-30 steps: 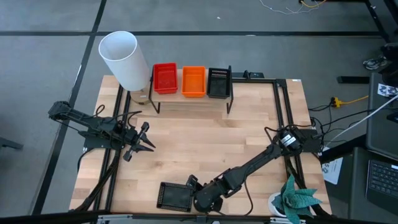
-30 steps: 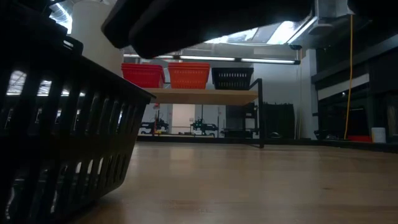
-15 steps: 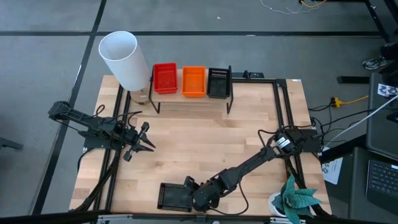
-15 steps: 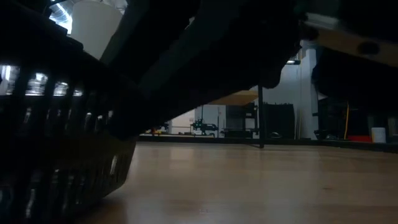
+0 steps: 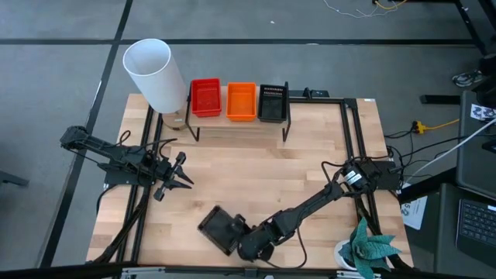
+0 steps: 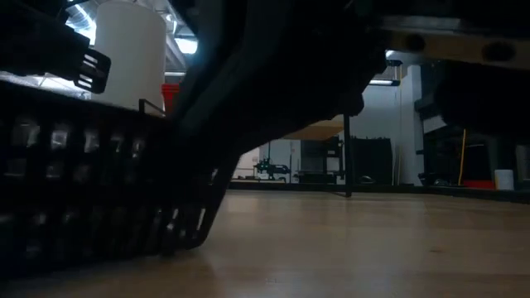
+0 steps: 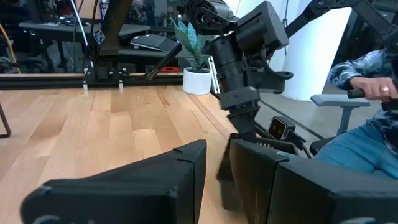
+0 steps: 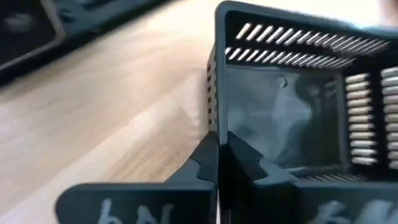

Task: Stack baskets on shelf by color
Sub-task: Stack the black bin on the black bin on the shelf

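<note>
right gripper (image 5: 242, 235) bottom centre of the high view, our jaws pinching the wall of a black basket (image 5: 219, 229), skewed on the surface (image 5: 248, 174) | left gripper (image 5: 183, 175) mid-left, jaws spread, idle | shelf (image 5: 236, 120) top centre: red basket (image 5: 205, 97), orange basket (image 5: 241, 101), another black one (image 5: 272, 102) | white cylinder (image 5: 154, 74) crowds its left end | potted plant (image 5: 370, 246) bottom right

We are wearing matte black all over: both arms are showing slim dark links with black cables trailing along them. Our right gripper (image 8: 219, 163) is showing blocky black fingers with pale handwritten marks just behind the jaws; our left gripper (image 5: 186, 182) is ending in thin, pointed fingers.
</note>
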